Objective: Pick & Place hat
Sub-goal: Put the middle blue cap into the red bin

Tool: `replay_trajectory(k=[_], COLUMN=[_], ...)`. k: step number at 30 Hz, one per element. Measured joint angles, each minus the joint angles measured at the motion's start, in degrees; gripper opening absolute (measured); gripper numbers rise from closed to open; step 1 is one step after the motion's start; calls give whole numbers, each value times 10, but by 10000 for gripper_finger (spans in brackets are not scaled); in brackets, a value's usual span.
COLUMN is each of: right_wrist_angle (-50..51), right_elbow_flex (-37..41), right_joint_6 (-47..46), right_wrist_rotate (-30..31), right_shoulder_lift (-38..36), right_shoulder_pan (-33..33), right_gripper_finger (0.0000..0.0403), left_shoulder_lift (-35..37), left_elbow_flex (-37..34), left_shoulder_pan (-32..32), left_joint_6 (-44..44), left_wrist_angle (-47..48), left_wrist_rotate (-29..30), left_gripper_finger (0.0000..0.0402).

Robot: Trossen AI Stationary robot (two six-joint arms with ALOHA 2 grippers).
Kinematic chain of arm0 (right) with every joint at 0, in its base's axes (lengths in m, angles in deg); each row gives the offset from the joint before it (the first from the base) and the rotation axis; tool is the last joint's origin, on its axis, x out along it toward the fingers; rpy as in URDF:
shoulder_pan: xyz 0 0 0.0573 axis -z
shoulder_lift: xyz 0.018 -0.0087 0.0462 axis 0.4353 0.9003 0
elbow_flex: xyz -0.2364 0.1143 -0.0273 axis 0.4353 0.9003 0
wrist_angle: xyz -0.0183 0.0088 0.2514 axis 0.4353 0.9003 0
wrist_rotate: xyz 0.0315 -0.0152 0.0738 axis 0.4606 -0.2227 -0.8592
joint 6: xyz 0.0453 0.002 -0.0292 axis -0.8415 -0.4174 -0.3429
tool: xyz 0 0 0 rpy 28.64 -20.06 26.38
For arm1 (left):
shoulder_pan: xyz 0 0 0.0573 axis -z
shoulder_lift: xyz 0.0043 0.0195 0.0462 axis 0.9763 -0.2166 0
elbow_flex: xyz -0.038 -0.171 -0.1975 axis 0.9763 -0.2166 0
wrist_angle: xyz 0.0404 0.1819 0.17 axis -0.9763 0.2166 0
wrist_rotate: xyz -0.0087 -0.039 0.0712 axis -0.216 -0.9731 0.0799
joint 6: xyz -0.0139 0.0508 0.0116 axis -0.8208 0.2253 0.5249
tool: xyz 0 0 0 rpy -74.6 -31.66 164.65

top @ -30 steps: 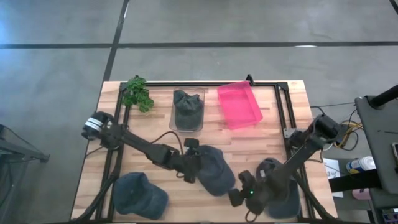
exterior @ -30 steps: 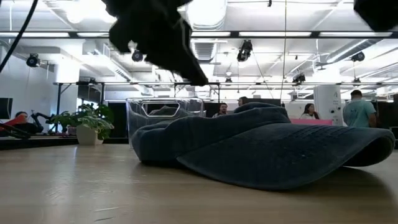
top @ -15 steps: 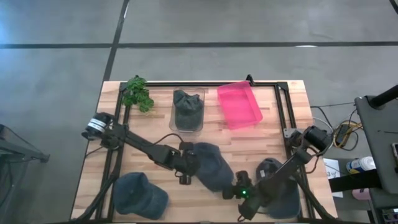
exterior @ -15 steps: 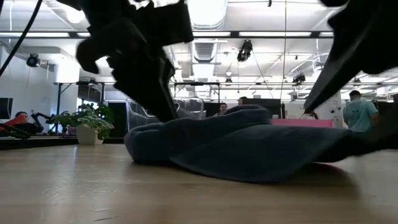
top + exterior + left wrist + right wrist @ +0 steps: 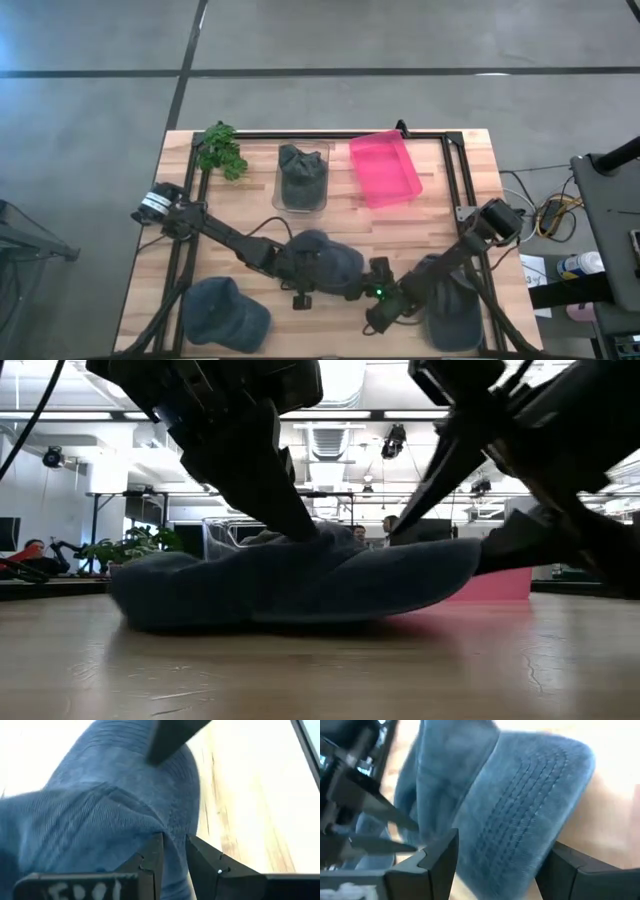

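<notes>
My left gripper point(image 5: 312, 277) presses down on the blue cap point(image 5: 325, 264) with narrow fingers point(image 5: 150, 860), near the middle of the wooden table point(image 5: 440, 215); the cloth lies beneath my fingertips. My right gripper point(image 5: 375, 290) comes in from the right with its fingers point(image 5: 437, 857) spread wide around the cap's stitched brim, which fills the gap between them. In the low view the cap lies on the tabletop with my left claw bearing on it from above and my right reaching in from the side.

At the far side of the table stands a clear bin point(image 5: 302, 180) with a dark cap point(image 5: 300, 170) lying inside it. Just to its right sits a pink tray point(image 5: 385, 168); I can see nothing in it. A small green plant point(image 5: 221, 149) stands at the far left corner.

Two more blue caps lie on the table: one at the near left point(image 5: 224, 312) and one at the near right point(image 5: 452, 308), partly under my right arm.
</notes>
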Motion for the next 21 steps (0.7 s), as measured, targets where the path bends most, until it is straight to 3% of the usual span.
replay_trajectory(k=[6,11,15,18,21], right_wrist_angle=[-12,-84,-93,-91,-67], right_elbow_flex=[2,2,2,1,-19], right_joint_6=[67,205,367,545,776], right_wrist_rotate=[15,-2,-40,-71,-99], right_shoulder_lift=[0,-14,-55,-102,-151], right_shoulder_pan=[25,30,29,35,48], right_gripper_finger=[213,140,37,18,13], left_shoulder_lift=[0,23,73,116,159], left_elbow_flex=[0,41,110,168,220], left_shoulder_pan=[3,22,54,96,144], left_joint_6=[-4,-4,-16,-81,-143], left_wrist_angle=[-7,25,191,354,460], left_wrist_rotate=[0,5,12,54,150], left_gripper_finger=[78,78,78,78,78])
